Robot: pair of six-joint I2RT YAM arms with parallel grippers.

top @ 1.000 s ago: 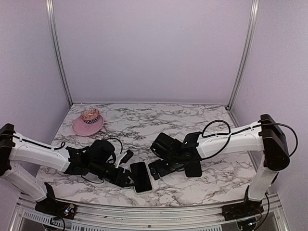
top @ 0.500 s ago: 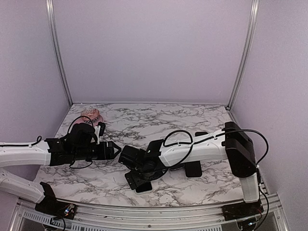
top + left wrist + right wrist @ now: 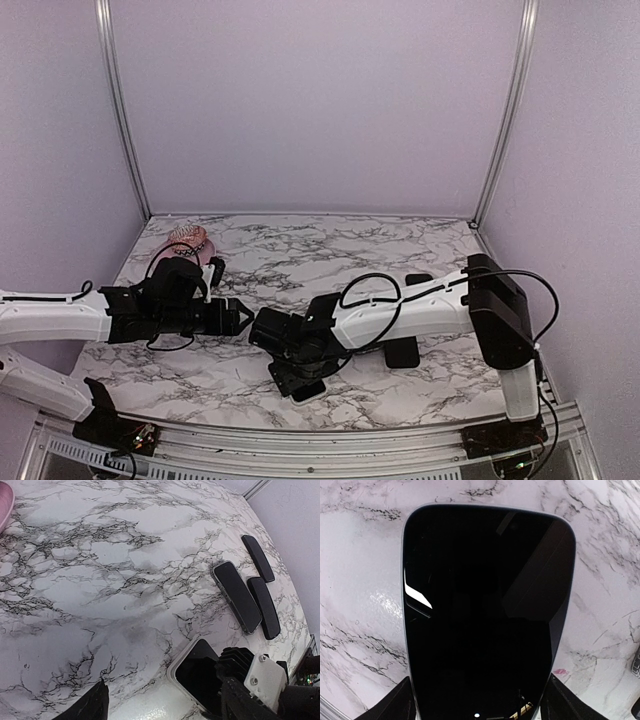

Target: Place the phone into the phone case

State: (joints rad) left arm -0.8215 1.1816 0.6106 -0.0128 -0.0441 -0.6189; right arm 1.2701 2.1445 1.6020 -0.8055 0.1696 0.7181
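The phone [image 3: 312, 392] lies flat near the table's front edge, black screen up, with a pale rim around it; I cannot tell whether that rim is a case. It fills the right wrist view [image 3: 480, 595]. My right gripper [image 3: 297, 375] grips it, one finger [image 3: 397, 705] at each long side. My left gripper [image 3: 238, 318] is open and empty, up and left of the phone. In the left wrist view the phone [image 3: 197, 672] lies partly under the right gripper [image 3: 250, 680]. A dark case-like slab [image 3: 263, 607] lies further right.
A second black phone [image 3: 236, 596] lies beside the slab, and another dark slab [image 3: 257, 557] lies beyond them. They are partly hidden by the right arm in the top view [image 3: 403, 350]. A pink plate [image 3: 185, 248] with a small patterned object stands at the back left.
My left gripper has pulled away from the phone, up and to the left. My right gripper has swung left from the dark slabs and now grips the phone.
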